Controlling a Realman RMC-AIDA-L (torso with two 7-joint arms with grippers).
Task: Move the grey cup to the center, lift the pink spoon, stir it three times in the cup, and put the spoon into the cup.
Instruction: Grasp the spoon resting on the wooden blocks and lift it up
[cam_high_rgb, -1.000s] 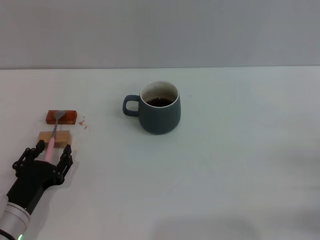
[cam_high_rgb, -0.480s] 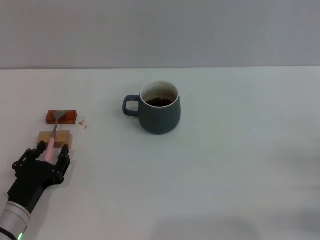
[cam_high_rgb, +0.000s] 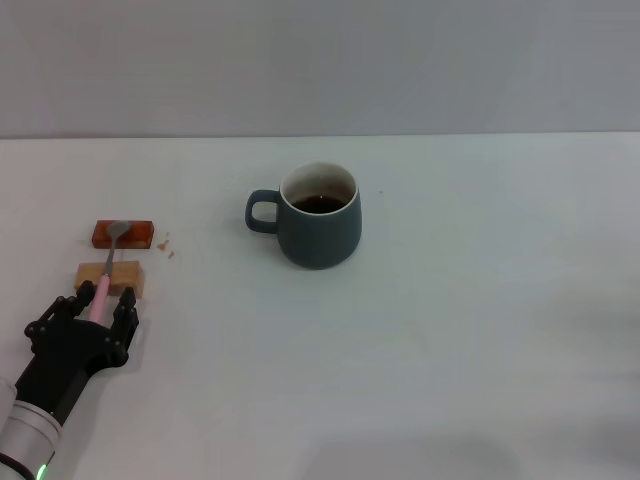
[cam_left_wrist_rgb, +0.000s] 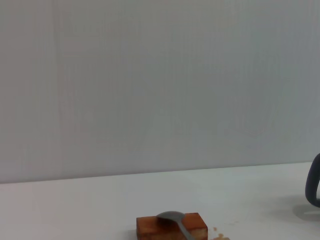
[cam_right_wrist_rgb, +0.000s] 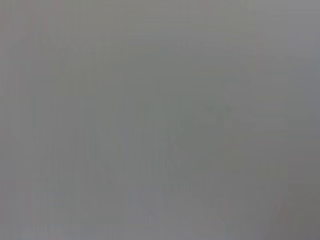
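The grey cup (cam_high_rgb: 320, 228), holding dark liquid, stands near the table's middle with its handle toward my left. The pink spoon (cam_high_rgb: 103, 286) lies across two small blocks at the far left, its grey bowl on the red-brown block (cam_high_rgb: 135, 235) and its pink handle over the tan block (cam_high_rgb: 132, 276). My left gripper (cam_high_rgb: 102, 304) is open at the handle's near end, one finger on each side of it. In the left wrist view the spoon's bowl (cam_left_wrist_rgb: 171, 217) rests on the red-brown block (cam_left_wrist_rgb: 150, 228), and the cup's handle (cam_left_wrist_rgb: 314, 183) shows at the edge. The right gripper is out of view.
A few reddish crumbs (cam_high_rgb: 166, 245) lie on the white table beside the red-brown block. The right wrist view shows only flat grey.
My left gripper's fingers have drawn a little closer together around the spoon's handle. The cup and spoon have not moved.
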